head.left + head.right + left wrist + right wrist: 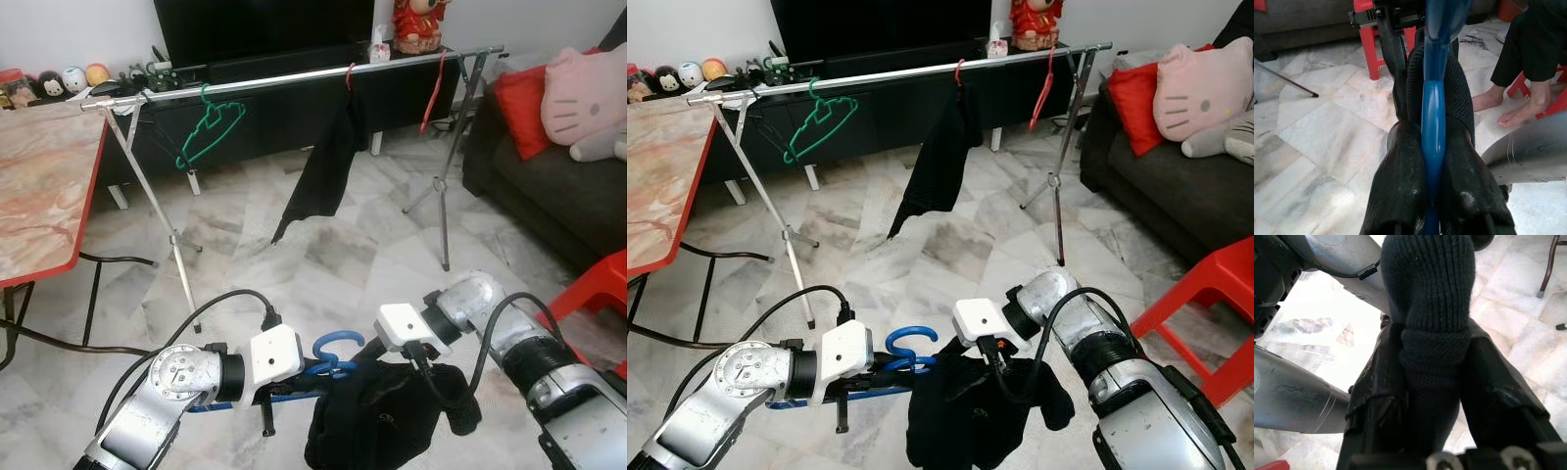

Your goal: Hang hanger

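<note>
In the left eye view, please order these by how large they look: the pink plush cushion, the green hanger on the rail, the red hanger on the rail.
1. pink plush cushion, clearly largest.
2. green hanger.
3. red hanger, narrowest; seen nearly edge-on, so its true size against the green one is unsure.

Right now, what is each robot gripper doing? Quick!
Left gripper: closed on the blue hanger.
Right gripper: closed on the dark knit garment draped on that hanger.

Home living room: dark sofa [549,186] with pillows, television [265,29] on low cabinet, marble floor [333,255], clothes rail [294,78].
</note>
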Controlling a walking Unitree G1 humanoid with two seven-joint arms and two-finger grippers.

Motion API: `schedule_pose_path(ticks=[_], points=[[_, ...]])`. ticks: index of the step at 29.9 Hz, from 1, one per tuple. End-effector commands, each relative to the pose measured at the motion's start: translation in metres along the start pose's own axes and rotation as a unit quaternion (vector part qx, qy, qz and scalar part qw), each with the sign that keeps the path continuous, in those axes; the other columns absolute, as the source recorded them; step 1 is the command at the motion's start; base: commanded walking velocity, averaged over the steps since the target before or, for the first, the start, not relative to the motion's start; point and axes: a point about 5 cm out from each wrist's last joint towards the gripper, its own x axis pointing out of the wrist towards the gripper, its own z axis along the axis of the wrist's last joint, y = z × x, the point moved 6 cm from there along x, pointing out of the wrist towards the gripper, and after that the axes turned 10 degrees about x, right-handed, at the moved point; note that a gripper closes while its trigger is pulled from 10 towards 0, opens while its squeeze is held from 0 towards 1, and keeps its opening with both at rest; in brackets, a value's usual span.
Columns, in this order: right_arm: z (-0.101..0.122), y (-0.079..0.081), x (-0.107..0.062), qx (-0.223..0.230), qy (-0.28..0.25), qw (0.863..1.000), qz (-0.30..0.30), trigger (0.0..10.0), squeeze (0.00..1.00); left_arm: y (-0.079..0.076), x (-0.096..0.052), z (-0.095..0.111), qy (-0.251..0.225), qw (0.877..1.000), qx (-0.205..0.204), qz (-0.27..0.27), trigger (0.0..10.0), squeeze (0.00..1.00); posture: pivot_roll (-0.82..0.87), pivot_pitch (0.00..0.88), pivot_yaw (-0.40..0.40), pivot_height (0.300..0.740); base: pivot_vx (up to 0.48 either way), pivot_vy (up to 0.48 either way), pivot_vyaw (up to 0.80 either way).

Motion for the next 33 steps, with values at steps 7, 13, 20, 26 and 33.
schedule_pose_path(ticks=[7,13,20,26,33], points=[[0.0071,-0.0014,-0.0027,-0.012,-0.001,1.000,0.004,0.0,0.00,0.0040,0.0010,0.0075,-0.011,1.000,0.023,-0.002,10.0,0.00,-0.12,0.000,0.007,0.740,0.000,0.000,0.00],[0.0066,-0.0012,-0.0024,-0.009,-0.001,1.000,0.006,0.0,0.00,0.0046,0.0010,0.0068,-0.011,1.000,0.024,-0.003,10.0,0.00,-0.11,0.000,0.006,0.740,0.000,0.000,0.00],[0.0082,-0.0007,-0.0016,-0.006,-0.006,1.000,0.009,0.0,0.00,0.0042,0.0017,0.0078,-0.012,0.999,0.031,-0.009,10.0,0.00,-0.11,0.000,0.006,0.740,0.000,0.000,0.00],[0.0075,0.0004,-0.0004,-0.005,-0.007,1.000,0.012,0.0,0.00,0.0059,0.0011,0.0042,-0.003,0.999,0.036,-0.011,10.0,0.00,-0.11,0.000,0.005,0.740,0.000,0.000,0.00],[0.0071,0.0006,0.0000,-0.003,-0.007,1.000,0.013,0.0,0.00,0.0026,-0.0003,0.0011,0.002,0.999,0.028,-0.025,10.0,1.00,-0.11,0.000,0.005,0.740,0.000,0.000,0.00]])
